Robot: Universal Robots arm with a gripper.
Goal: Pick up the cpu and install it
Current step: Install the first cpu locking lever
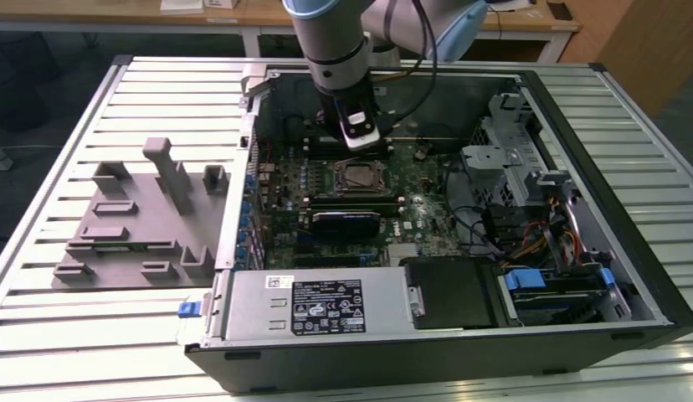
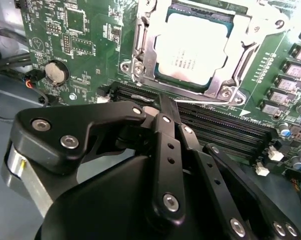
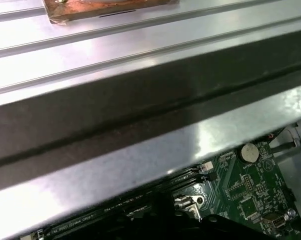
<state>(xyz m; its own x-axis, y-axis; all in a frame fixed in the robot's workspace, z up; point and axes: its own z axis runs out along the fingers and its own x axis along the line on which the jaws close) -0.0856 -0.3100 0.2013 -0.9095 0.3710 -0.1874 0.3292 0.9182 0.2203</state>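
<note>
One cpu [image 2: 193, 47] sits in its socket; one end effector [image 2: 163, 107] hovers just beside, fingers together, empty.

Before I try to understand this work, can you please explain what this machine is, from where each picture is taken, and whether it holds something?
The machine is a robot arm with a black gripper, hanging over an open black computer case that lies on a ribbed metal table. The exterior view comes from a camera off the arm and shows the whole scene. Both wrist views come from cameras riding on the arm.

In the second wrist view, the small square chip with the silvery-grey metal top, the cpu, lies inside the metal socket frame on the green motherboard. The gripper is apart from it; I cannot see anything held. Grey plastic fixture blocks stand on the table at the exterior view's left.
</note>
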